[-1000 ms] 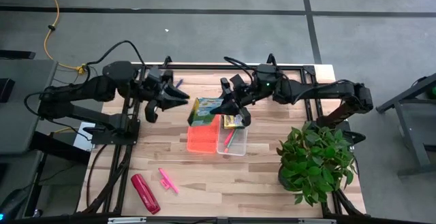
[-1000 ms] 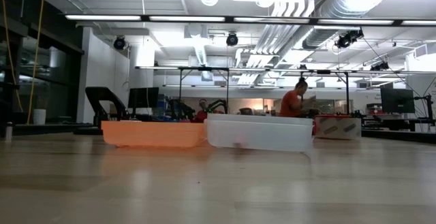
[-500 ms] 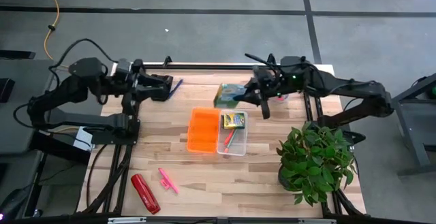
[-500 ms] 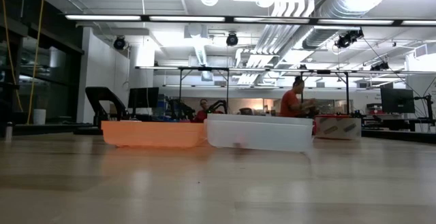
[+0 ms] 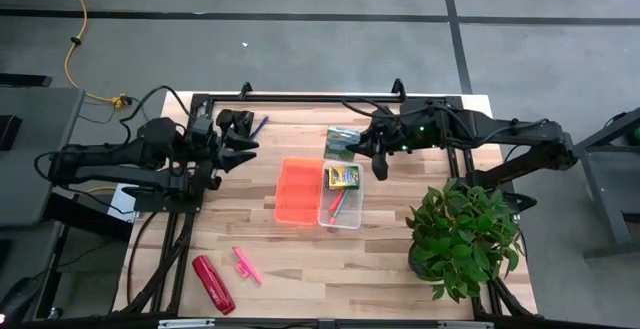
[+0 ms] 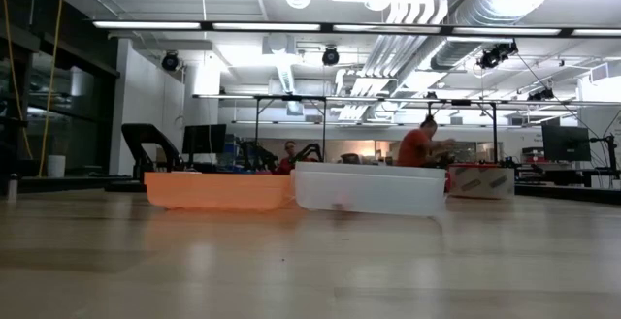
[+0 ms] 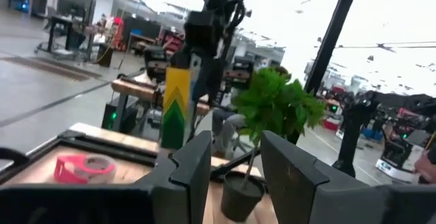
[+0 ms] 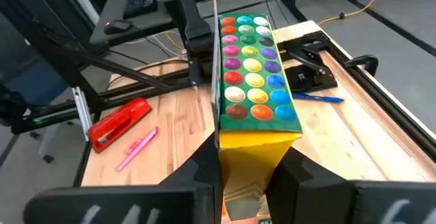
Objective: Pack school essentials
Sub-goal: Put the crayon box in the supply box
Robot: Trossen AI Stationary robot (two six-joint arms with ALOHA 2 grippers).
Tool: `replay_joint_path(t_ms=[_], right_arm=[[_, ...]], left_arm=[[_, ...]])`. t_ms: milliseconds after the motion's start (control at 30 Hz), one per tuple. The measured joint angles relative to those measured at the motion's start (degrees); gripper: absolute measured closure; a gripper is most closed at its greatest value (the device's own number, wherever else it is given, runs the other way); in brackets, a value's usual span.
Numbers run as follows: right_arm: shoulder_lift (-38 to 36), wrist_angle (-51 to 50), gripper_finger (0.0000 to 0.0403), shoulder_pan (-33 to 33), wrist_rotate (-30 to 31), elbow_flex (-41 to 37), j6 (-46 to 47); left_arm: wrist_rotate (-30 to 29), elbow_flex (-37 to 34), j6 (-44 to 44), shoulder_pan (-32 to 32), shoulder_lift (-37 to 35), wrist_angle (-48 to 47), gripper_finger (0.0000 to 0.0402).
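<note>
- Right gripper (image 8: 246,173): fingers pinched on a crayon box (image 8: 253,81), held upright above the far side of the table, beyond the clear bin (image 5: 340,214); seen from above at (image 5: 366,145) with the box at (image 5: 341,141).
- Left gripper (image 5: 243,137): at the far left of the table, fingers spread with a gap between them, carrying nothing.
- Second crayon box (image 5: 343,177): already lying in the clear bin, with thin pencils (image 5: 336,205) beside it.
- Orange tray (image 5: 297,191): touching the bin's left side, nothing visible in it.
- Blue pen (image 5: 260,124): on the table's far edge, just beside the left gripper.
- Pink marker (image 5: 245,265): on the near left of the table, close to a long red object (image 5: 212,283).
- Potted plant (image 5: 462,232): near right corner.
- Step in hand, as judged: carrying the second crayon box for packing.
- Next move calls for: bringing the box back over the bin, lowering it beside the packed box, then spreading the fingers; pen and marker remain unpacked.
</note>
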Motion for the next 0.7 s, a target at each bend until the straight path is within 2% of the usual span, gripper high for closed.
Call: replay_joint_path(t_ms=[433,567,700], right_arm=[[0.4,-0.8,0.0347,2.4,0.9,0.0,8.1],[2.0,-6.3,0.0347,5.0,3.4,0.0,15.7],[6.8,-10.0,0.0347,8.2,5.7,0.0,26.4]], left_arm=[[0.0,0.0,2.0,0.0,-0.3,0.1,0.0286],[0.0,0.0,2.0,0.0,-0.3,0.2,0.0286],[0.0,0.0,2.0,0.0,-0.3,0.4,0.0286]])
